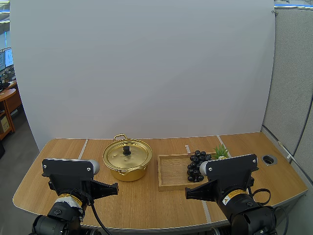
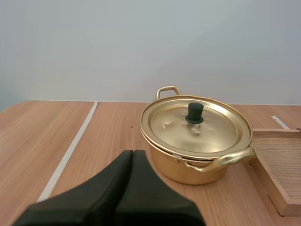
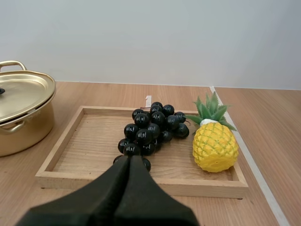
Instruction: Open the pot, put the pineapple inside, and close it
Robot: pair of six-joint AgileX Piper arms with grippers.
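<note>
A golden pot point(image 1: 127, 160) point(image 2: 195, 141) point(image 3: 21, 113) stands on the table with its lid point(image 2: 194, 125) on; the lid has a black knob point(image 2: 194, 113). A small yellow pineapple point(image 3: 214, 141) point(image 1: 221, 152) with green leaves lies in the wooden tray point(image 3: 94, 150) point(image 1: 171, 171), right of a bunch of dark grapes point(image 3: 153, 129) point(image 1: 197, 164). My left gripper point(image 1: 116, 188) point(image 2: 133, 157) is shut and empty, short of the pot's near left side. My right gripper point(image 1: 188, 193) point(image 3: 130, 162) is shut and empty, at the tray's front edge before the grapes.
The tray sits directly right of the pot, almost touching its handle point(image 2: 225, 160). Pale strips point(image 2: 70, 150) point(image 3: 249, 155) run across the wooden table. A round cable hole point(image 1: 268, 159) lies at the far right. Bare wood spreads left of the pot.
</note>
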